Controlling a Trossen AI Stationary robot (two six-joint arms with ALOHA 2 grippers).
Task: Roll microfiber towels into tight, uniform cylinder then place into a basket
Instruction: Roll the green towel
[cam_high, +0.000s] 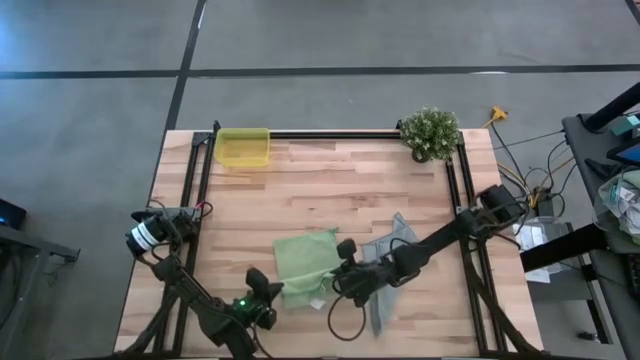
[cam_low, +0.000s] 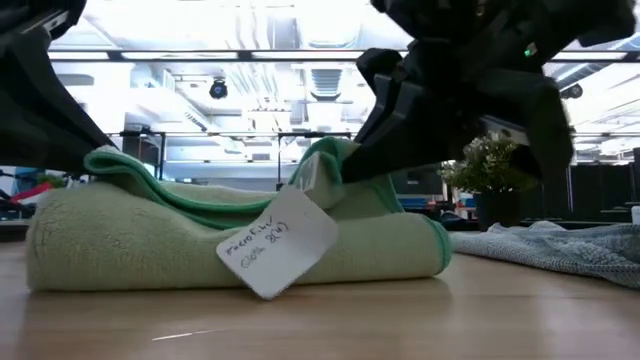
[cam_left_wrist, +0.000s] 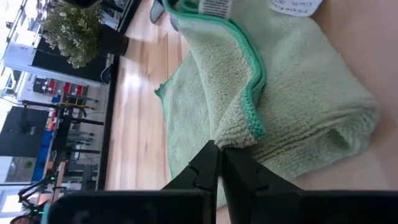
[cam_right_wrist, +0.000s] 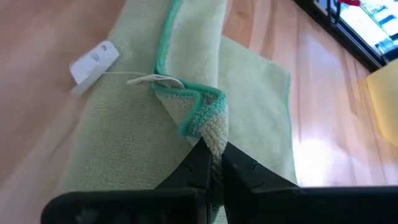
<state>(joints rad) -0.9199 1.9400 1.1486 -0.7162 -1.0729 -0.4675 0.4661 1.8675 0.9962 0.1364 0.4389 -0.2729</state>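
Observation:
The light green microfiber towel (cam_high: 305, 262) lies partly rolled near the table's front edge, its roll (cam_low: 230, 250) resting on the wood and its white tag (cam_low: 280, 240) hanging in front. My left gripper (cam_left_wrist: 219, 157) is shut on its hem at the roll's left end. My right gripper (cam_right_wrist: 211, 160) is shut on the hem at the roll's right end. The grey-blue towel (cam_high: 390, 268) lies crumpled flat just to the right, under my right arm. The yellow basket (cam_high: 243, 147) stands at the far left. My left gripper pinches a bunched fold of the green-hemmed edge (cam_left_wrist: 239, 134) between its two shut fingers, slanting down from the near left. That edge is raised a little above the roll, which stays on the table. My right gripper pinches a folded corner of the hemmed edge (cam_right_wrist: 210, 132) between its two shut fingers, close to the tag's string, slanting down from the right. The corner (cam_low: 325, 155) is lifted above the roll; the rest of the towel lies on the wood.
A potted plant (cam_high: 430, 132) stands at the far right corner. Black rails (cam_high: 200, 190) run along the table's left, right and far sides. Bare wood lies between the towels and the basket.

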